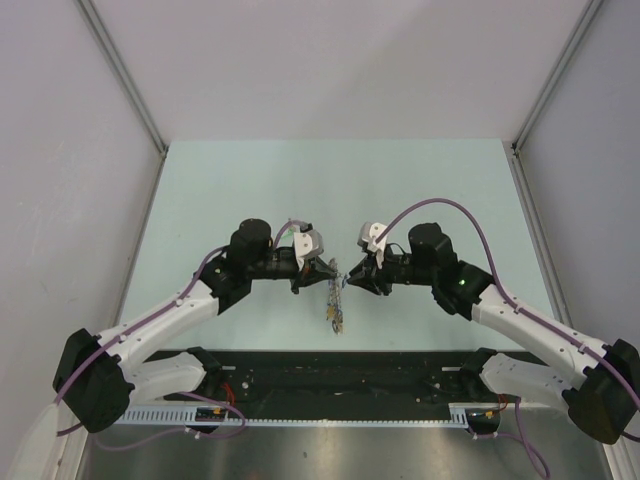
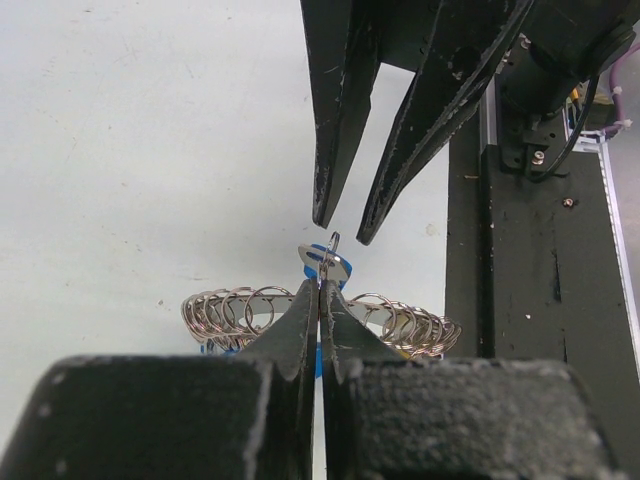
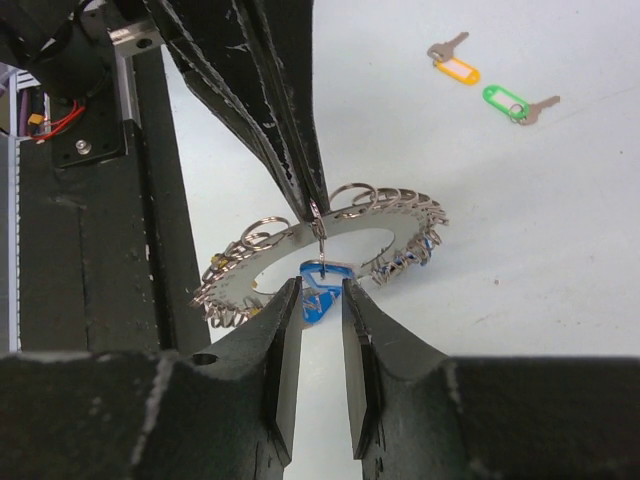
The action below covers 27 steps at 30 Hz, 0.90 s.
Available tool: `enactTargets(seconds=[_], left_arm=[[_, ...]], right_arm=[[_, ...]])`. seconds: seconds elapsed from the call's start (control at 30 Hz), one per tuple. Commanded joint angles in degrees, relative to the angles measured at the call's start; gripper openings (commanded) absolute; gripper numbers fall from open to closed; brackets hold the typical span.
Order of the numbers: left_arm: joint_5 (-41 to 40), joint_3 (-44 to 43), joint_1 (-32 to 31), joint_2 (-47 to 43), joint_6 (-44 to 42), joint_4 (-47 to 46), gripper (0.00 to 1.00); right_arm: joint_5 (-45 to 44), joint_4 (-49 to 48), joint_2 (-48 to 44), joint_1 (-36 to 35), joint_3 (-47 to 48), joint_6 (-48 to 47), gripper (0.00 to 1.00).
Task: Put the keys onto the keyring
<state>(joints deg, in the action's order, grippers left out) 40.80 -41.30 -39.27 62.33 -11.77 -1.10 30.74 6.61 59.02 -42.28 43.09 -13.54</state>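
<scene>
1. The left claw (image 2: pixel 320 292) is pressed together. Its two black, scuffed, tapering fingers meet with no gap and pinch the rim of the keyring (image 3: pixel 270 262).
2. The keyring hangs from that pinch between the two arms, and from above it shows edge-on as a thin line. It is a flat, dull grey metal band with a wide round hole. Many small shiny wire loops crowd its outer edge, with bits of blue and yellow tag among them. I cannot tell whether its lower edge touches the tabletop (image 3: pixel 560 220).
3. The blue-tagged key (image 2: pixel 325 262) sits right at the pinch point. A thin silver sliver stands above a rounded blue plastic tag, which hangs beside the ring, on the right claw's side.
4. The right claw (image 3: pixel 320 290) faces the left one, tip to tip. Its fingers are spread part-way, and the blue tag sits in the gap between the tips. I cannot tell whether the pads actually touch it.
5. Further left and back, well apart from the ring, the orange-tagged key (image 3: pixel 455 65) and the green-tagged key (image 3: pixel 515 103) lie flat on the pale, matte, faintly speckled tabletop. They are near each other but not touching.
</scene>
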Motion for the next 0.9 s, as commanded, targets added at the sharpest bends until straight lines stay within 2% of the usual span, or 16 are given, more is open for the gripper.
enactTargets(seconds=[0.0,0.1,0.2,0.47,0.53,0.57,0.87], left_arm=[[1.1,-0.4,-0.2,-1.2,1.1,-4.1,0.00],[1.2,-0.4,-0.2,-1.2,1.2,-4.1,0.00],[1.4,-0.4,-0.2,-1.2,1.3,-4.1,0.00],[1.7,-0.5,-0.2,-1.3,1.2,-4.2,0.00],[1.7,-0.5,-0.2,-1.4,1.1,-4.1,0.00],[1.7,-0.5,-0.2,-1.3,1.2,-3.9,0.00],[2.9,-1.3,-0.2,-0.6,0.7,-2.6,0.00]], right_arm=[[2.7,-4.8,0.0,0.2,0.0,0.6,0.27],[2.9,-5.0,0.5,0.2,-0.1,0.7,0.26],[3.1,-5.5,1.0,0.2,0.0,0.8,0.19],[3.6,-6.1,1.8,0.1,0.0,1.1,0.11],[3.8,-6.0,1.7,0.1,0.0,1.2,0.01],[3.8,-6.0,1.6,0.1,0.0,1.3,0.00],[3.5,-8.3,0.9,-0.5,0.4,1.6,0.00]])
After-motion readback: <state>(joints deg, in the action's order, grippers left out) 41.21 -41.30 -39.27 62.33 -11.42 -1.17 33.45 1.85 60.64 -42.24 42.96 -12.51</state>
